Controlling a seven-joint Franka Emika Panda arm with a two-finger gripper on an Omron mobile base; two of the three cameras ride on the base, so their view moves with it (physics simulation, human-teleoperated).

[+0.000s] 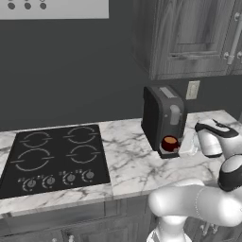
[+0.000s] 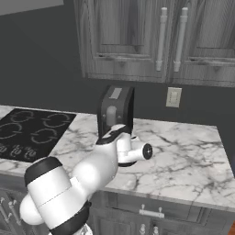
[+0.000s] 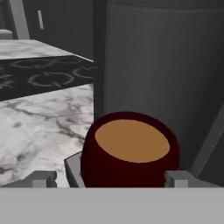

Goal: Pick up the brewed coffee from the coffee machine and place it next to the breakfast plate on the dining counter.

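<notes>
gripper [image 3: 112, 178] jaws stand wide apart, one fingertip [image 3: 41, 178] on each side of the brewed coffee [image 3: 130, 151] and nothing pinched yet — the dark red mug sits in the cup recess of the coffee machine [image 1: 163, 118], on the marble counter [image 1: 127, 160] just beside the black cooktop [image 1: 54, 158]. from the left base view the hand comes in low from the right of the machine, level with the mug. the mug looks rigid and glossy, probably light for its size, so i'd judge it stiff but slick: a firm, even squeeze across the round body, about mid-height, seems the safest hold. the brown liquid comes close to the rim, so any tilt or jerk on the way out could slop it over — it wants to stay upright and move smoothly. the handle i can't make out from here, so i wouldn't count on it. the machine's back wall stands right behind the mug and the spout hangs above, so it looks as if it should be drawn straight back toward the hand before being raised.
</notes>
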